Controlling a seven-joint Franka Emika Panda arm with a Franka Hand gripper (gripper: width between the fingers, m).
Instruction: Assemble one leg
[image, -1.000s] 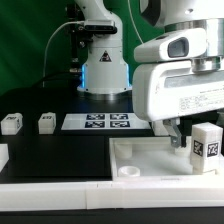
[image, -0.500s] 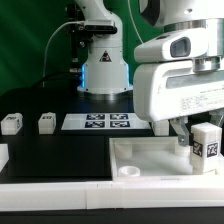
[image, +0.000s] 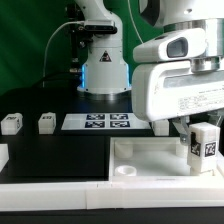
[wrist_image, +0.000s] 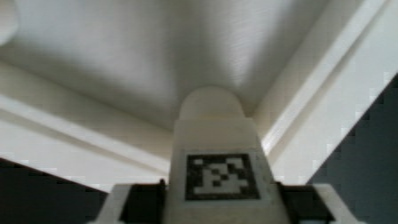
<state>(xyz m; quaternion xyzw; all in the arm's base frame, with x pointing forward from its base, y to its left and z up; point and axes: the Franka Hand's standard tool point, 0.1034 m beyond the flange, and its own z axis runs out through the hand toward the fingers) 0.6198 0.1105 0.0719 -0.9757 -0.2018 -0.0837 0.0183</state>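
Grips the leg (image: 208, 141) upright in closed end effector (image: 203, 152), lower right of frame, in white tray (image: 150, 160), evidently screwing it into its socket.

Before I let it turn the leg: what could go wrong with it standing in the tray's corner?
1. The leg hides its target in the wrist view, so its tip may miss and catch the wall of the tray beside it.
2. The fingers seem to grip only the leg's tagged end, so a turn could tilt it or make it slip.
3. A crooked turn might shove the tray.
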